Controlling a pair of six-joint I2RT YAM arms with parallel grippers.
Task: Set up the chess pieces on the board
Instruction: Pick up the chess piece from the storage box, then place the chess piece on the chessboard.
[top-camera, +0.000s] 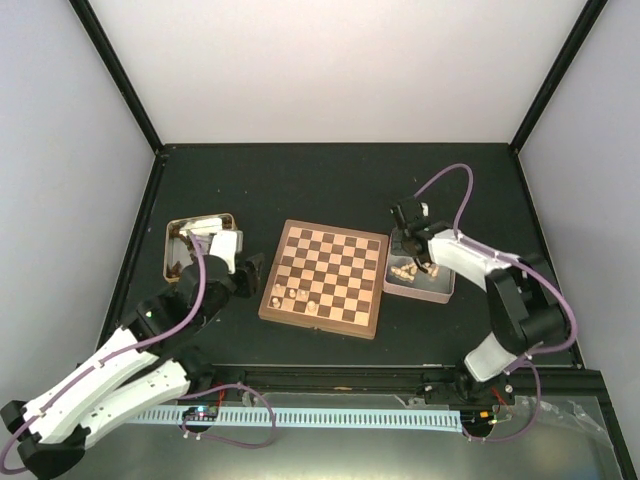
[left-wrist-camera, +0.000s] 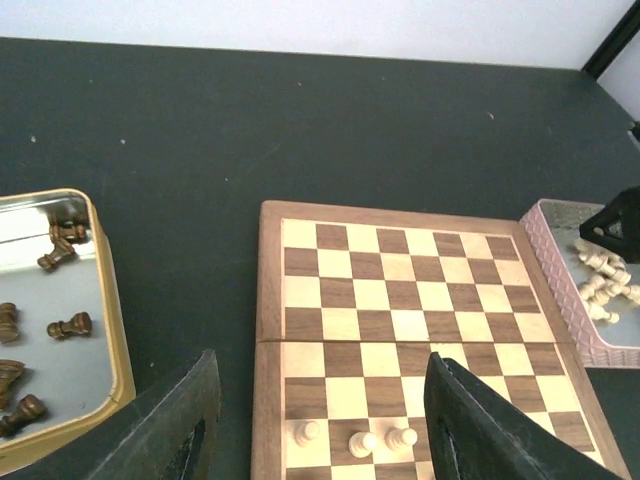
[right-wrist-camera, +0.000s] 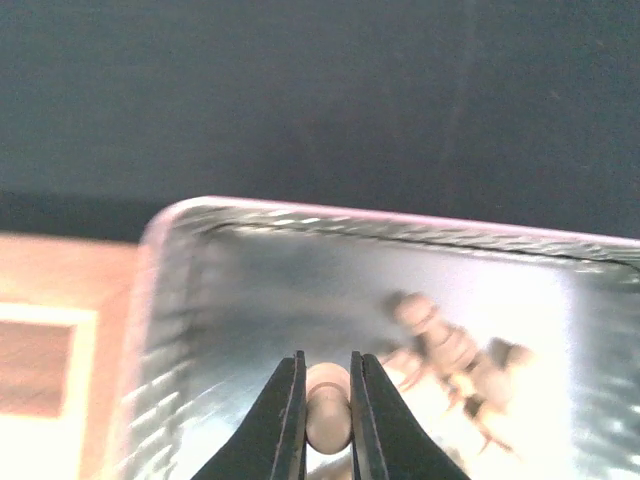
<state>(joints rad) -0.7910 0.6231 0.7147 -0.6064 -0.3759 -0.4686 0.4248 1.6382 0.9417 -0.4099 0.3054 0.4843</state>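
Observation:
The chessboard (top-camera: 325, 277) lies mid-table and shows in the left wrist view (left-wrist-camera: 420, 300). Four pale pieces (left-wrist-camera: 352, 440) stand on its near-left squares. My left gripper (left-wrist-camera: 320, 420) is open and empty, above the board's left edge. My right gripper (right-wrist-camera: 326, 395) is shut on a pale piece (right-wrist-camera: 327, 415) just above the pink tin (right-wrist-camera: 380, 225), where more pale pieces (right-wrist-camera: 450, 350) lie. From above, the right gripper (top-camera: 412, 250) hangs over that tin (top-camera: 443, 290). Dark pieces (left-wrist-camera: 60, 325) lie in the gold tin (left-wrist-camera: 105, 300).
The gold tin (top-camera: 172, 240) sits left of the board and the pink tin sits right of it. The black table is bounded by white walls. A cable rail (top-camera: 330, 415) runs along the near edge.

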